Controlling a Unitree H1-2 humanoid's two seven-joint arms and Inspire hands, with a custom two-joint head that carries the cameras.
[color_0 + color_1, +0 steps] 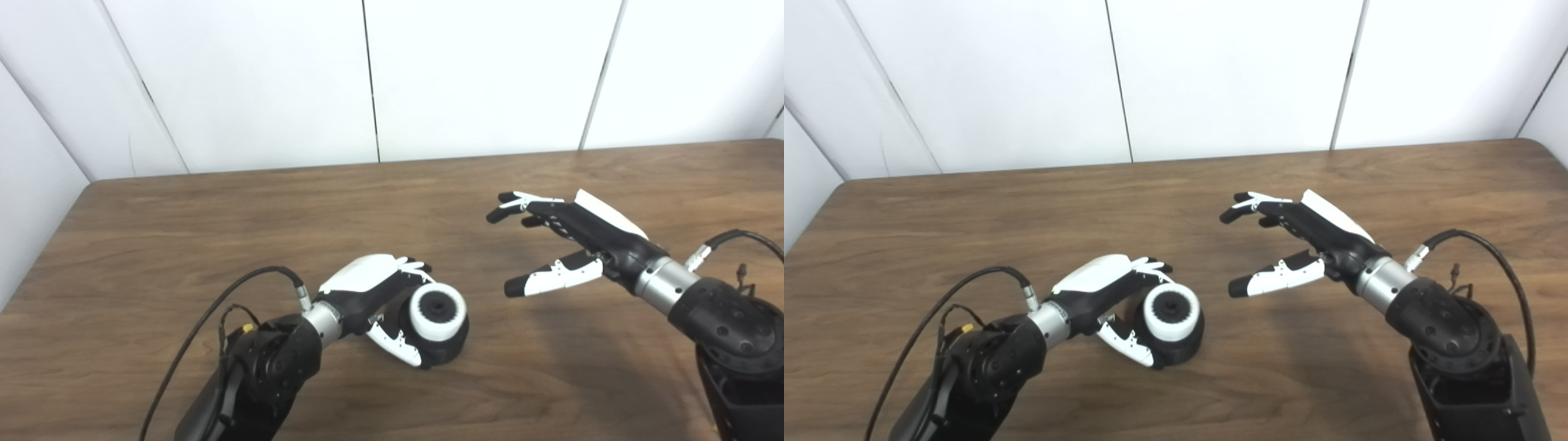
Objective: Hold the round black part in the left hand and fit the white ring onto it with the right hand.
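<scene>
Your left hand (pixel 373 294) grips the black part (pixel 444 346), white ring (pixel 436 311) seated on it; your right hand (pixel 569 239) spread wide, empty, nearby above the table (pixel 184 233)

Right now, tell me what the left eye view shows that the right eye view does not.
Only the left eye view: a wider strip of the side wall at the left. Only the right eye view: the table's far right corner and the whole right forearm. Both: the left hand wrapped around the black part with the white ring seated on it, and the right hand open, apart from them.
</scene>
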